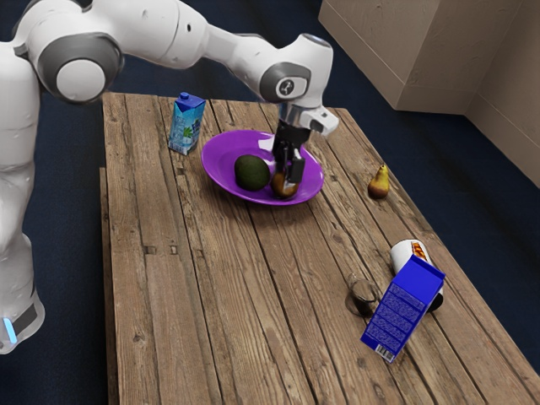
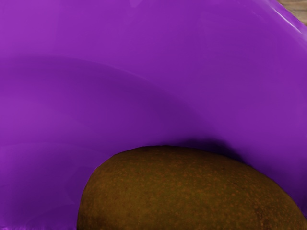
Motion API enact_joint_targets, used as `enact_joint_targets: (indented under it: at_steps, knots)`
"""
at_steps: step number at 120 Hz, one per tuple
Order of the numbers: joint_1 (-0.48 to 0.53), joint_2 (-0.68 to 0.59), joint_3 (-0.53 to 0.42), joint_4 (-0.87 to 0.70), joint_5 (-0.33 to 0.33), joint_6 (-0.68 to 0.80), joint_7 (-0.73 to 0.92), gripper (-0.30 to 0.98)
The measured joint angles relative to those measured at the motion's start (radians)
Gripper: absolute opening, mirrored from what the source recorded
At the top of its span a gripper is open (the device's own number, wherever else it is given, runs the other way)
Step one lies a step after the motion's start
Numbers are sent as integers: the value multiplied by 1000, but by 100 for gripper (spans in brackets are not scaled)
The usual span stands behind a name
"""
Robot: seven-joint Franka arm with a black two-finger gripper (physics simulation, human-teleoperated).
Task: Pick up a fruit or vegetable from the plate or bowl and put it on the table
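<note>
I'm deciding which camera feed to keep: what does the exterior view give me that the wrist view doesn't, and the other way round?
Exterior view: the arm and gripper, dark green fruit, pear, juice carton, leaning blue box, white container and glass.

Wrist view: close detail, namely the speckles on the brown fruit's skin and the dark shadow beside it.

Both: that brown fruit, the purple bowl under it and some of the wooden table.
</note>
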Motion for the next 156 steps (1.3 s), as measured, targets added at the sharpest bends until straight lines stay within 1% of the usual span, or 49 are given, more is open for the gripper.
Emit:
enact_joint_targets:
  at_steps: [14, 45, 58, 65, 87, 112, 131, 156]
  knots:
    - [-1, -20, -2, 16, 13, -7, -6, 1]
    - [-9, -92, -7, 65, 27, -48, -13, 10]
    - [6, -92, -38, 136, 48, -78, -15, 12]
    - [-8, -88, -52, 150, 55, -90, -15, 12]
    - [-90, -84, -74, 137, 62, -105, -16, 10]
    - [-109, -82, -84, 110, 64, -104, -17, 10]
    - [-121, -92, -118, 93, 66, -99, -17, 10]
    - [-167, -80, -130, 94, 75, -93, -18, 10]
